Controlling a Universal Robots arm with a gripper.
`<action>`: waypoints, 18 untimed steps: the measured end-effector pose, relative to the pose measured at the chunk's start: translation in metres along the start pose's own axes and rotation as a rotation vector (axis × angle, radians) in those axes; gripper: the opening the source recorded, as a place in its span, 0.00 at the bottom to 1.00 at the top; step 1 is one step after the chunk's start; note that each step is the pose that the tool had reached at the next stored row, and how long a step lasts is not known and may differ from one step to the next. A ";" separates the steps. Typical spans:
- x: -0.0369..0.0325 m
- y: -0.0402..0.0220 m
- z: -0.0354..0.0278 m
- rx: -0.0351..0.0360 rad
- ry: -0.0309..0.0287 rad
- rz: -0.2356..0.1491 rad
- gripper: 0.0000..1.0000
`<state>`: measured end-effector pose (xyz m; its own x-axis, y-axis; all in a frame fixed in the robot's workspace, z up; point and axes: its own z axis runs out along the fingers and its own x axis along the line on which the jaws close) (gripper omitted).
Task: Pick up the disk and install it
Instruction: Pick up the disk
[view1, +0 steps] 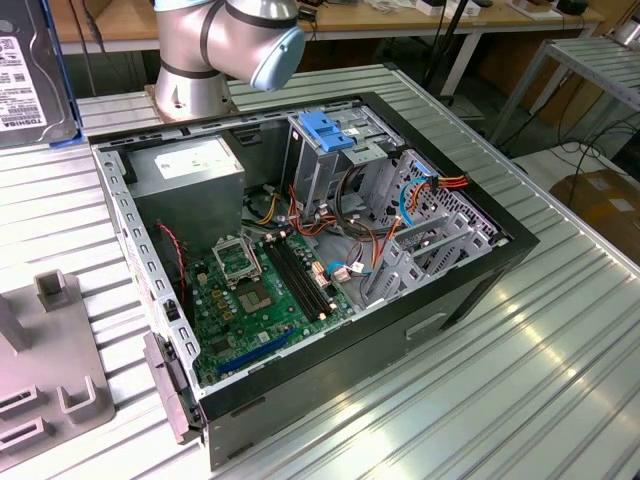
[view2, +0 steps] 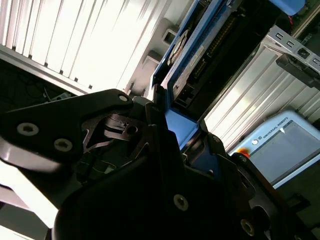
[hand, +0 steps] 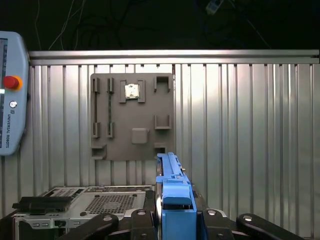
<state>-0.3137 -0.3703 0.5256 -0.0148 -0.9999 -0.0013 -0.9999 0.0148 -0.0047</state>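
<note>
The gripper (hand: 174, 216) is clamped on the disk (hand: 172, 186) — gripping it edge-on by the blue side rails, probably so it hangs square for the drive cage (view1: 318, 165). In the exterior view the disk (view1: 28, 85) sits high at the exterior view's left, right next to the open computer case (view1: 470, 270). The arm (view1: 225, 45) rises beyond the computer case — wrist seemingly aimed down at the bench (view1: 560, 350).

Black print is noted on the white label of the disk (view1: 28, 90) in the exterior view. Small lettering is seen along the teach pendant (hand: 12, 100) in the first wrist view. Print on the power supply's label (view1: 190, 158) cannot be made out.
</note>
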 end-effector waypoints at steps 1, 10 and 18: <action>0.0000 -0.0021 0.0000 0.0001 0.0000 0.000 0.37; -0.0004 -0.0260 0.0001 0.0000 0.0000 0.000 0.37; -0.0007 -0.0472 0.0003 0.0000 0.0000 0.000 0.37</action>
<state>-0.2665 -0.3703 0.5255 -0.0148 -0.9999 -0.0013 -0.9999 0.0148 -0.0047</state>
